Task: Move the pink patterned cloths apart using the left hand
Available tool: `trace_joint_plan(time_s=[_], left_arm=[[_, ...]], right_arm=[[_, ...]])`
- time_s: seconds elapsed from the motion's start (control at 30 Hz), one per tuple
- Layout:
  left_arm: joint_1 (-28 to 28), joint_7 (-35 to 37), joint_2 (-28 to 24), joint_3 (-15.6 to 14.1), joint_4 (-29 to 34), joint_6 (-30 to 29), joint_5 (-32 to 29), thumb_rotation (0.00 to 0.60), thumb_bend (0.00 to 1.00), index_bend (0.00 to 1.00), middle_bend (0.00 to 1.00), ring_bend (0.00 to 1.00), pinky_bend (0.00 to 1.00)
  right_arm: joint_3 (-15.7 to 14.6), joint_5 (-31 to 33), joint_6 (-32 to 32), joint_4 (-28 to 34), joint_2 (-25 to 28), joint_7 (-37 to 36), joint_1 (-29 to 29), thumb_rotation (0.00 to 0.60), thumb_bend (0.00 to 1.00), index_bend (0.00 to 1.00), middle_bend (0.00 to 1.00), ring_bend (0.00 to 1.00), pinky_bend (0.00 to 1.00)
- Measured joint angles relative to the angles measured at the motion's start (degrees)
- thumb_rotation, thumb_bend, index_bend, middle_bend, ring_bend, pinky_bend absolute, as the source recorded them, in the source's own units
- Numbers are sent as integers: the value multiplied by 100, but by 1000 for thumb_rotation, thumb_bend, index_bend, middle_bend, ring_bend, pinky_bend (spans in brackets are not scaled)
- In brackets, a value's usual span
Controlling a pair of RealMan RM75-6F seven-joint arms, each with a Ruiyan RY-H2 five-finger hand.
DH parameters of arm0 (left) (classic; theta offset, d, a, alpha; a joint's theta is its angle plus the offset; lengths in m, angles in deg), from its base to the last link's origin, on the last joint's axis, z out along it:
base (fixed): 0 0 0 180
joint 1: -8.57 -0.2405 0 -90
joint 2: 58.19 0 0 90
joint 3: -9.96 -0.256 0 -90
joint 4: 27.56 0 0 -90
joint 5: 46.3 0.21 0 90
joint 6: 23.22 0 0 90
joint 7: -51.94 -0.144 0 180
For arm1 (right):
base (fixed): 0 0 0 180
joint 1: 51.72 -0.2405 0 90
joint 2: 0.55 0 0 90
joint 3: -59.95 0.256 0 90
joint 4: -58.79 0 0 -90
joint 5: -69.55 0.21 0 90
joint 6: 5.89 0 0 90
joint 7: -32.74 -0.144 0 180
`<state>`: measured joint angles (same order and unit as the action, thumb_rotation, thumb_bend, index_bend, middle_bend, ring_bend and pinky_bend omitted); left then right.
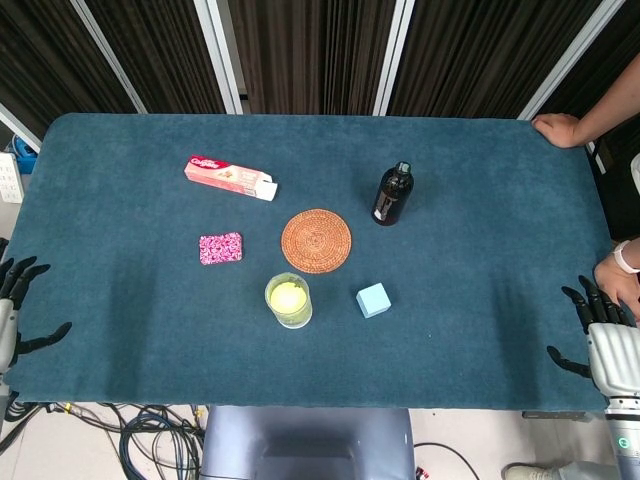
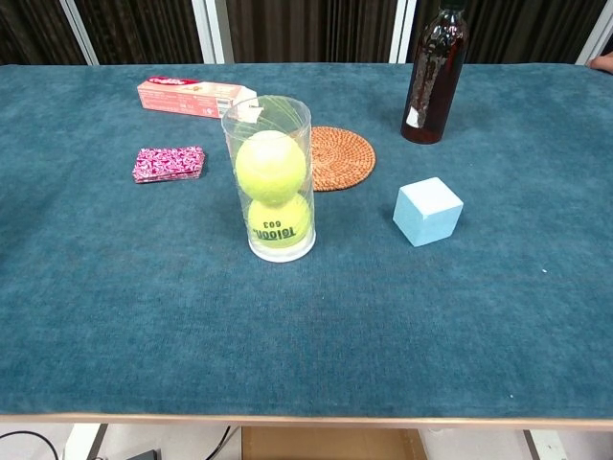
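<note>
The pink patterned cloths lie folded in one small stack on the blue table, left of the woven coaster. At the table's front left edge my left hand hovers open with fingers spread, far from the cloths and holding nothing. My right hand is at the front right edge, also open with nothing in it. The chest view shows neither hand.
A pink toothpaste box lies behind the cloths. A round woven coaster, a clear tube of tennis balls, a light blue cube and a dark bottle stand mid-table. A person's hands are at the right edge.
</note>
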<state>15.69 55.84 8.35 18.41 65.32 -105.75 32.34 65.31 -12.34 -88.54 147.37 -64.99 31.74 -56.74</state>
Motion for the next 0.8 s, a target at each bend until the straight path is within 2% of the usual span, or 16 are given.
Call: trace_joint_plan(time_s=[0.1,0.2,0.3,0.43,0.63,0.8], left_arm=[[273,-250,-46,217,141,281,-216,600,131,252,171,0,0],[701,-601,-133,499,304,868,-731,600,131,257,163,0,0],[1251,-908,-228,757,409,1757,-1512,600,130,259,157,0,0],[2185,-1446,-265,985,366,3024,-2865,600,131,269,154,0,0],[3462,-2286,-46,1034,-17,3714,-4577,600,131,275,154,0,0],[4165,-2737,204,912,-330,3990,-5542,600,148,298,154,0,0]], right_arm=[[16,13,-25,-27,13,-78,15,600,183,132,6,69,193],[24,27,-26,-44,16,-90,20,600,182,132,6,69,193],[27,37,-16,-46,8,-72,16,600,183,132,6,69,193],[35,59,6,-52,-1,-49,7,600,182,131,6,69,193],[46,108,50,-74,-11,-35,-5,600,182,132,6,69,193],[53,116,71,-85,-22,-40,-18,600,183,131,6,69,193]])
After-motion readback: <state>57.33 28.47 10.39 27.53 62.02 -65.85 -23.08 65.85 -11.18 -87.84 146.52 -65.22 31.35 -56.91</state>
